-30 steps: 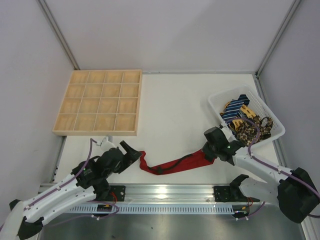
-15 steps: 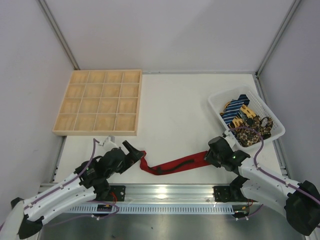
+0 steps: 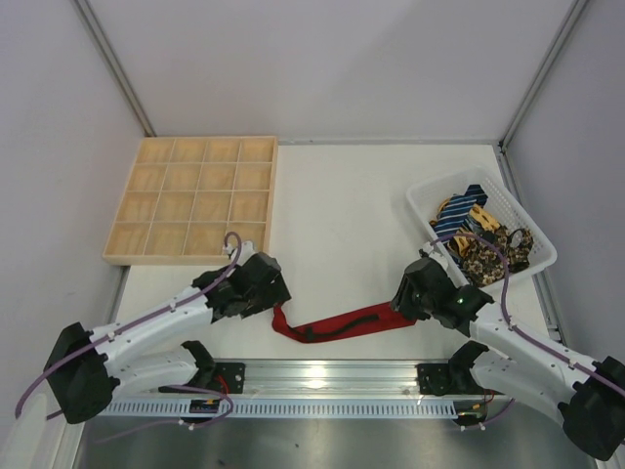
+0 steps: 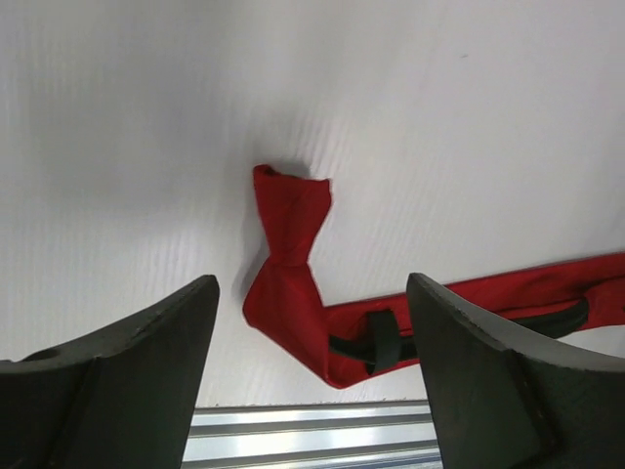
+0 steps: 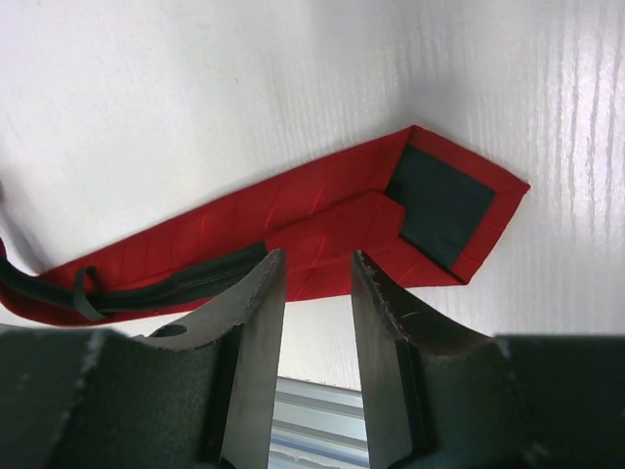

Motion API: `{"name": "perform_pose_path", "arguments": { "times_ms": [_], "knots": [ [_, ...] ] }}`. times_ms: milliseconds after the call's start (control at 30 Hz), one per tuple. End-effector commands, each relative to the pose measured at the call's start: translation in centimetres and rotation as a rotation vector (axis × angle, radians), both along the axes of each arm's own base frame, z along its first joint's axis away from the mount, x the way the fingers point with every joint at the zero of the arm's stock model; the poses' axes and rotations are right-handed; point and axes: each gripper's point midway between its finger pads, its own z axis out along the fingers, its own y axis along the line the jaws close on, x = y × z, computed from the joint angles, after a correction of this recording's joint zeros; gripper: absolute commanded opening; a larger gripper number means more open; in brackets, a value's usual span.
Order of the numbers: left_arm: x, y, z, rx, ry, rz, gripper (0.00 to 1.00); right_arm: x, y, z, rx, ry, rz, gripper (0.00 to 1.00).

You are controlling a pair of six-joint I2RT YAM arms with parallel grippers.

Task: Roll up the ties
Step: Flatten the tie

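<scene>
A plain red tie lies stretched along the table's near edge. Its narrow end is twisted and folded. My left gripper hovers over that end, open wide, with the fabric showing between and beyond its fingers. The tie's wide end lies flat, its dark lining turned up. My right gripper stands just above it, open by a narrow gap with nothing in it. More ties, navy striped, yellow and brown speckled, are heaped in a white basket.
A wooden tray of several compartments sits at the far left. The white basket is at the right, close behind my right arm. An aluminium rail runs along the near edge just below the red tie.
My right gripper has opened and let go of the tie's wide end, which now lies flat. My left gripper has swung right, over the narrow end.
</scene>
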Motion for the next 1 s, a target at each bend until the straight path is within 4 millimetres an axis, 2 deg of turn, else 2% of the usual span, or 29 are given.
{"name": "perform_pose_path", "arguments": {
  "times_ms": [0, 67, 133, 167, 300, 400, 667, 967],
  "knots": [
    [2.0, -0.9, 2.4, 0.051, -0.076, -0.098, 0.82, -0.2, 0.8, 0.5, -0.004, -0.026, 0.115, 0.38],
    [2.5, -2.1, 2.5, 0.036, -0.078, -0.141, 0.78, -0.2, 1.9, 0.8, 0.028, -0.020, 0.174, 0.39],
    [2.5, -2.5, 2.0, 0.045, -0.063, -0.172, 0.77, 0.0, 2.5, 1.1, 0.039, -0.023, 0.193, 0.38],
    [2.5, -2.8, 2.0, 0.044, -0.051, -0.183, 0.77, -0.1, 3.4, 1.6, 0.075, -0.019, 0.232, 0.38],
    [2.1, -3.2, 0.1, 0.073, 0.010, -0.225, 0.75, 0.3, 3.7, 2.1, 0.060, -0.034, 0.267, 0.38],
    [1.7, -3.2, -1.1, 0.094, 0.055, -0.239, 0.70, 0.2, 4.1, 2.3, 0.079, -0.040, 0.294, 0.39],
    [1.7, -3.3, -1.9, 0.097, 0.055, -0.253, 0.68, -0.7, 6.3, 2.2, 0.183, -0.009, 0.359, 0.38],
    [1.0, -2.3, -3.7, 0.141, 0.084, -0.272, 0.60, -0.8, 6.9, 2.4, 0.182, -0.004, 0.371, 0.38]
  ]
}}
